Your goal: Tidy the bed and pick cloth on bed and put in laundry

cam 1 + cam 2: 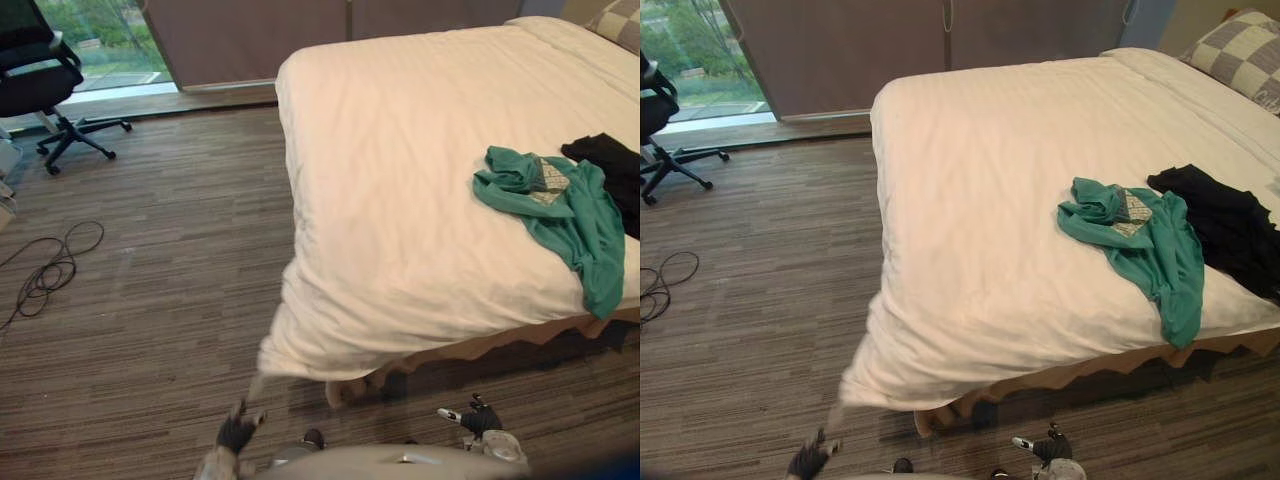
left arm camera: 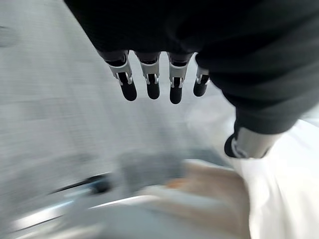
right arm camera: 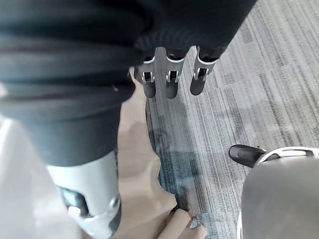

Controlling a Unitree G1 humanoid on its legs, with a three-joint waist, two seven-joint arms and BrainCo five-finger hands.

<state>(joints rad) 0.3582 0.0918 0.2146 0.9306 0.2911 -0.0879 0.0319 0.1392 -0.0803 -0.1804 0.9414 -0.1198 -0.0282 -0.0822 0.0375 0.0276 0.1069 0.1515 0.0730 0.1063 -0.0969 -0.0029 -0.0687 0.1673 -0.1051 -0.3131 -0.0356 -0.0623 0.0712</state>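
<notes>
The wide bed [image 1: 330,350] with its plain white duvet [image 1: 400,180] stands before me on the grey-brown wood-grain floor [image 1: 150,300], with the duvet's near corner sagging over the edge. Toward my right on the duvet lies the crumpled teal-green cloth [image 1: 560,205], touching the rumpled black cloth [image 1: 610,165] beside it. Low in front of the bed my left hand [image 1: 237,432] and right hand [image 1: 480,418] hang apart, the left fingers [image 2: 152,84] and the right fingers [image 3: 169,82] straight, holding nothing.
</notes>
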